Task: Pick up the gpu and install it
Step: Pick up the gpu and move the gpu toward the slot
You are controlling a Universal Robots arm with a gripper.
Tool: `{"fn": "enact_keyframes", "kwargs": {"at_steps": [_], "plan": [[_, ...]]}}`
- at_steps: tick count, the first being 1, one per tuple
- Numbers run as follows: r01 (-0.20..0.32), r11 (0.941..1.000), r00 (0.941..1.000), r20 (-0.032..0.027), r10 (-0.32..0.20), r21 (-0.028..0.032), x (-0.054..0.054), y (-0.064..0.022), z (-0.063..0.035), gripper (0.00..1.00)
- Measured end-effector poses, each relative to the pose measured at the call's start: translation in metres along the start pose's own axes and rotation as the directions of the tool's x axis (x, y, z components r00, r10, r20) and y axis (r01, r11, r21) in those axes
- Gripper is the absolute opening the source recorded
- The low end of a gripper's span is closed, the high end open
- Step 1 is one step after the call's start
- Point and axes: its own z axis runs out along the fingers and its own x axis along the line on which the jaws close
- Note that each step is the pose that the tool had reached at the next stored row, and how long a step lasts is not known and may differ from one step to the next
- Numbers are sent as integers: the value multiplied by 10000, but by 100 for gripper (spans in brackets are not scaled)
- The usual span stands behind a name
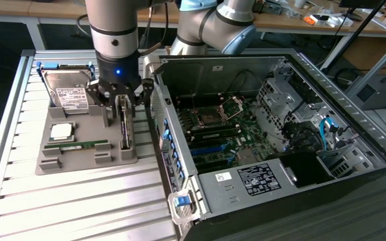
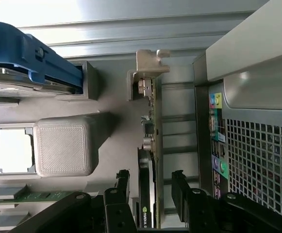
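The gpu (image 1: pixel 124 125) stands on its long edge in a slot at the right side of the grey holder tray (image 1: pixel 66 163), beside the computer case. In the wrist view I look down on the gpu's thin edge (image 2: pixel 148 145), its silver bracket at the far end. My gripper (image 1: pixel 120 96) is lowered over the card's near end. It stands open (image 2: pixel 150 187), one black finger (image 2: pixel 123 187) on each side of the card, with a small gap showing on both sides.
The open computer case (image 1: pixel 267 75) lies right of the tray, its motherboard (image 1: pixel 213 130) exposed; its rear wall (image 2: pixel 247 145) is close to the card. The tray also holds a hard drive (image 1: pixel 69 93), a processor (image 1: pixel 62 131) and a memory stick (image 1: pixel 79 145).
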Motion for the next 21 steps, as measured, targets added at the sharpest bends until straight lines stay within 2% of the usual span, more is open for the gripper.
{"fn": "enact_keyframes", "kwargs": {"at_steps": [12,21], "plan": [[0,10000,10000,0,0,4,5,3,150,48],[0,10000,10000,0,0,3,6,3,173,48]]}}
